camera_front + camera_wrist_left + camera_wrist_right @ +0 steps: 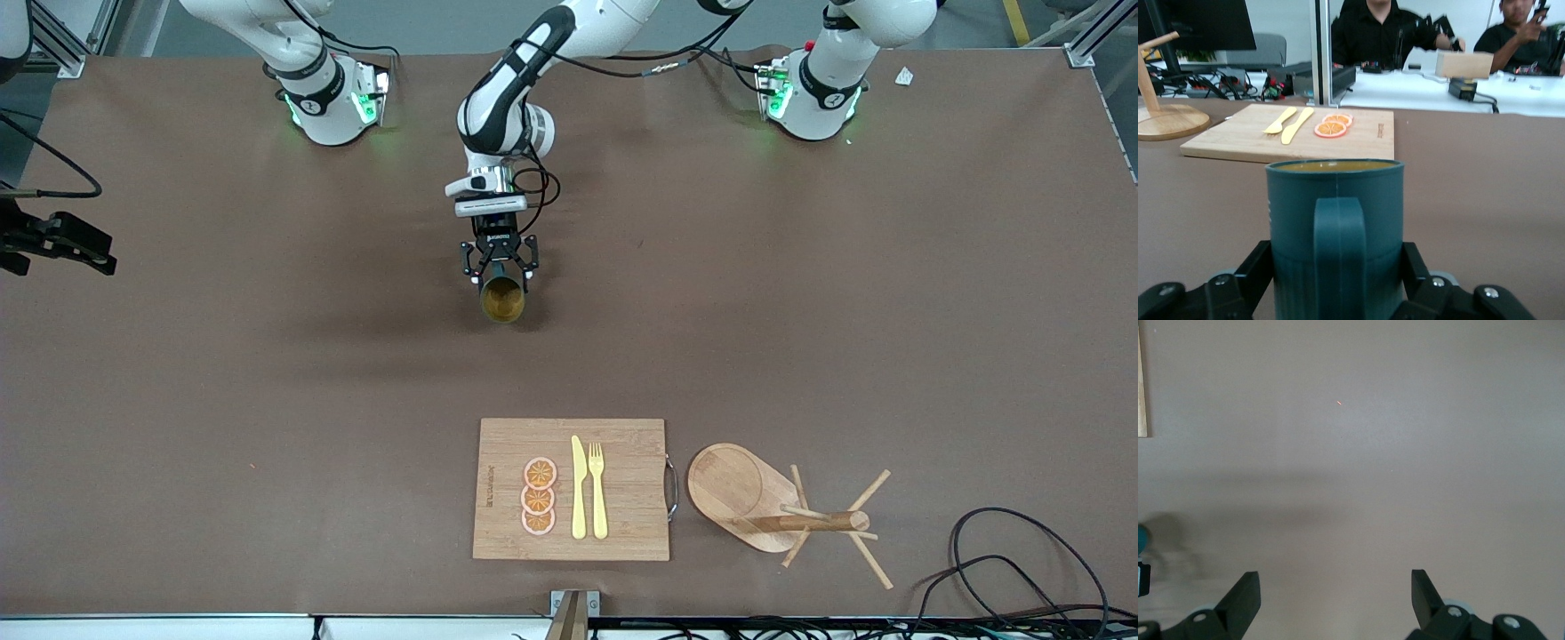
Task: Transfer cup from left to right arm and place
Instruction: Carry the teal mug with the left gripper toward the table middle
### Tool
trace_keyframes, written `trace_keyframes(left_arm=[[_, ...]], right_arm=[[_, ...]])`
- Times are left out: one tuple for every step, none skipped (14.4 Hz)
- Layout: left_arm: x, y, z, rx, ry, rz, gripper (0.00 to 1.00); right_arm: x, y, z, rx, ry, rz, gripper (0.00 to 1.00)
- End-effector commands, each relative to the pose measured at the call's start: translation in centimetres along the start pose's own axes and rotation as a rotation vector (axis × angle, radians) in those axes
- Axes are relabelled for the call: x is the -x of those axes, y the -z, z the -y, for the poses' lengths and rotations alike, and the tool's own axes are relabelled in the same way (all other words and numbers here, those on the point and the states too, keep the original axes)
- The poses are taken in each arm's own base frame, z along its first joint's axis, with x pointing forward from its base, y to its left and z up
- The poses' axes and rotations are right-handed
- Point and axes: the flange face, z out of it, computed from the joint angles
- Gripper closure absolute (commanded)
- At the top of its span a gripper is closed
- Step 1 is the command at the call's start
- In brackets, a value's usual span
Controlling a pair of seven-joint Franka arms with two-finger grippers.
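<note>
Teal and ribbed, the cup (pixel 503 298) is clamped between the fingers of the left gripper (pixel 499 265) above the bare brown table (pixel 267 400) near its middle, its handle turned toward the wrist. At the right arm's end, the right gripper (pixel 1336 593) is held wide open, with nothing between its fingers.

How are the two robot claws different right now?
The left tool is shut on the cup, over the middle of the table; the right tool holds nothing. The left tool's fingers hug the cup's sides; the right tool's fingers stand wide apart, open over bare table. Both are black, with two fingers.
</note>
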Motion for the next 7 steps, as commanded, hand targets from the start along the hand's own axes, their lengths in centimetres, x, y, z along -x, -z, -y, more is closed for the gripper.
trace_keyframes(left_arm=[[1.7, 0.2, 0.0, 0.025, 0.028, -0.068, 0.51], [2.2, 0.9, -0.1, 0.035, 0.021, -0.065, 0.47], [2.4, 1.2, -0.1, 0.034, 0.02, -0.064, 0.45], [2.8, 1.4, 0.1, 0.028, 0.015, -0.066, 0.43], [3.4, 1.8, 0.1, 0.025, 0.006, -0.061, 0.42], [4.0, 2.5, 0.2, 0.018, 0.001, -0.056, 0.34], [4.4, 3.3, 0.1, 0.012, -0.002, -0.052, 0.19]], right_arm=[[0.1, 0.1, 0.2, 0.006, 0.013, 0.004, 0.0], [0.1, 0.1, 0.2, 0.006, 0.016, 0.004, 0.0], [0.1, 0.1, 0.2, 0.005, 0.017, 0.004, 0.0], [0.0, 0.1, 0.3, 0.005, 0.018, 0.004, 0.0], [0.0, 0.1, 0.3, 0.005, 0.018, 0.004, 0.0], [0.0, 0.1, 0.3, 0.005, 0.018, 0.004, 0.0], [0.0, 0.1, 0.3, 0.005, 0.018, 0.004, 0.0]])
